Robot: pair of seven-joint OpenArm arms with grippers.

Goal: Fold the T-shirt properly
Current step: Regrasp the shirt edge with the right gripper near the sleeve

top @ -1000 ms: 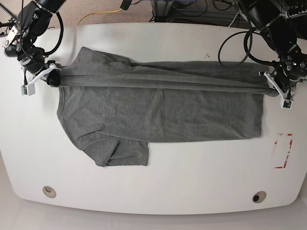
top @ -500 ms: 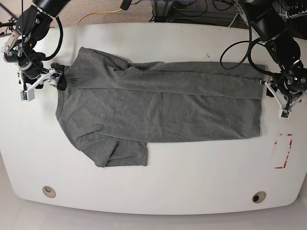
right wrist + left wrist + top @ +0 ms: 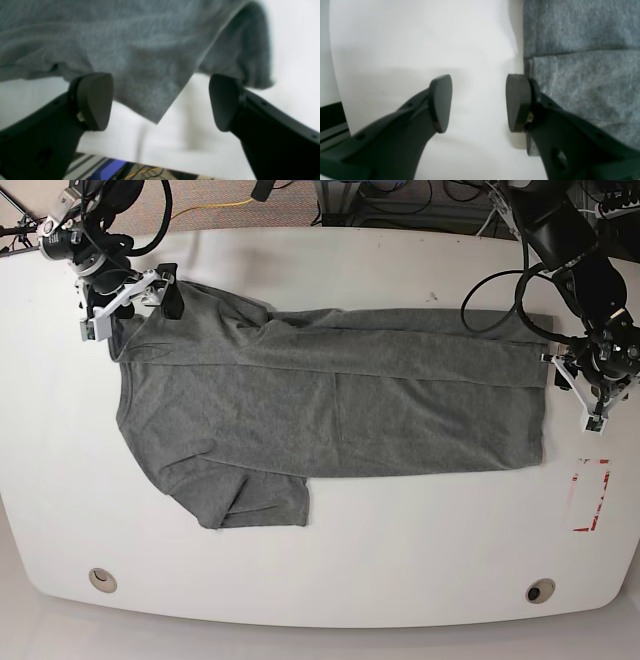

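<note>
On the white table: the T-shirt [image 3: 330,405] lies spread flat, its length running side to side in the base view, well apart from the red-and-white marker [image 3: 590,495] near one table edge
T-shirt shape: upper long edge folded down over the body as a narrow band; one short sleeve [image 3: 255,500] juts out along the lower edge
Left gripper [image 3: 478,102]: jaws apart with nothing between them, over bare table [image 3: 420,45] just beside the hem end of the T-shirt [image 3: 582,62]; one finger [image 3: 517,102] overlaps the cloth edge, contact cannot be told
Right gripper [image 3: 160,100]: jaws wide apart and holding nothing, at the neck-and-shoulder end of the T-shirt [image 3: 140,50]; a corner of cloth lies on the table below the open fingers, seen between them
Base view: left gripper [image 3: 590,385] and right gripper [image 3: 130,295] sit at opposite ends of the T-shirt
</note>
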